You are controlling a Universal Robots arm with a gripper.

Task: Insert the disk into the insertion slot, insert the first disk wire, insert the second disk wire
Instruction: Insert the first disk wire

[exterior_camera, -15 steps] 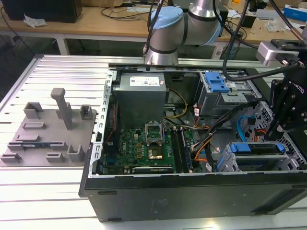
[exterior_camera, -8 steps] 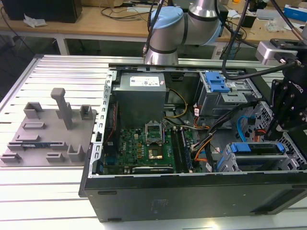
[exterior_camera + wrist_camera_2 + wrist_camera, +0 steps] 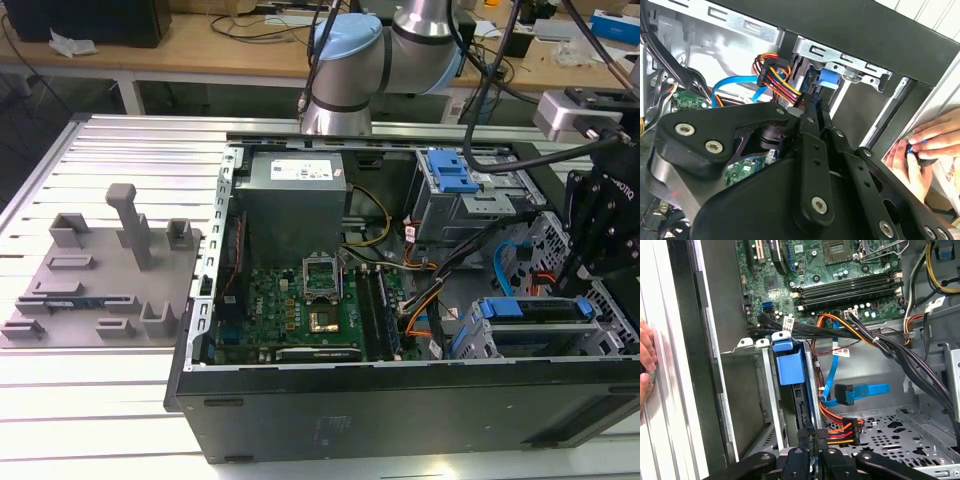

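The disk (image 3: 535, 322), silver in its blue carrier, lies inside the insertion slot (image 3: 468, 345), the low grey cage at the case's front on the exterior view's right. In the first wrist view I see the disk edge-on, with its blue handle (image 3: 789, 362) between the slot's metal rails (image 3: 769, 390). My gripper (image 3: 812, 439) is at the disk's other end, fingers shut on the black plug of a red, orange and yellow wire (image 3: 840, 432). A blue flat wire (image 3: 856, 392) with a black plug lies loose beside it. In the second wrist view, the gripper (image 3: 815, 107) points at the blue handle (image 3: 827, 80).
A person's hands hold a small dark object beyond the case's outer edge, also seen in the first wrist view (image 3: 645, 365). A taller cage with a blue latch (image 3: 450, 172), the motherboard (image 3: 300, 310) and thick black cable bundles (image 3: 900, 352) crowd the case. A grey fixture plate (image 3: 100, 280) lies outside.
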